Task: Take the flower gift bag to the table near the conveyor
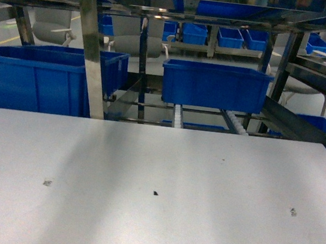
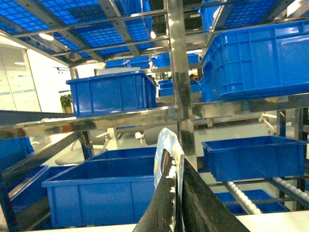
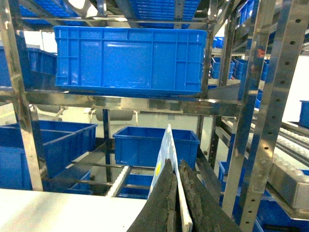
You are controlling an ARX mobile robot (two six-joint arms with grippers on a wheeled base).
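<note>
left gripper [image 2: 175, 193] pinching flower gift bag [image 2: 166, 150] by its edge, held up facing the conveyor [image 1: 178, 115] | right gripper [image 3: 176, 193] also clamps a bag edge | table [image 1: 157, 174] below, drop-off probably next

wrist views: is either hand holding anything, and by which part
Both. The left hand and the right hand each pinch a thin blue-and-white printed sheet edge-on, likely a flower gift bag, by its lower part.

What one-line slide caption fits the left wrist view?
Left gripper fingers pinch a thin blue-and-white printed sheet upright before blue bins on steel racking.
</note>
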